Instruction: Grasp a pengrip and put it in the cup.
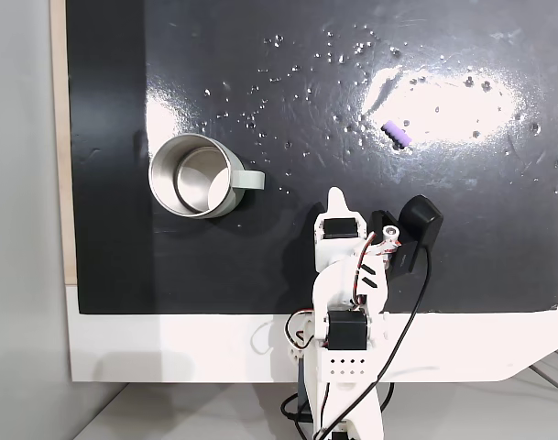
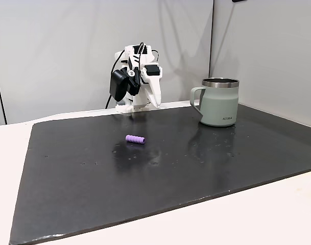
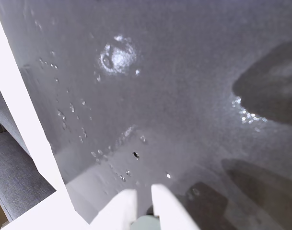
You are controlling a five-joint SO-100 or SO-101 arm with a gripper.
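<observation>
Black and glossy, the mat (image 1: 260, 266) covers most of the white table (image 1: 169, 348) in both fixed views, with glare patches and small specks on its surface. On it, at the left of the top-down fixed view, stands the cup (image 1: 192, 174), a shiny steel mug with a pale grey handle pointing to the right; in the side fixed view the cup (image 2: 219, 102) is upright at the right of the frame.

At the lower middle of the top-down fixed view the white arm (image 1: 344, 302) is folded low, and its gripper (image 1: 335, 196) points toward the top of the frame. In the side fixed view the gripper (image 2: 156, 102) hangs down at the far edge of the mat. In the wrist view the gripper (image 3: 141, 192) shows two white fingertips very near each other with only a thin gap, pinching nothing.

Light-purple and ribbed, the pengrip (image 1: 397, 134) lies on the mat in the upper right, well apart from the gripper, above and to its right. In the side fixed view the pengrip (image 2: 135, 139) rests flat, nearer the camera than the gripper.
</observation>
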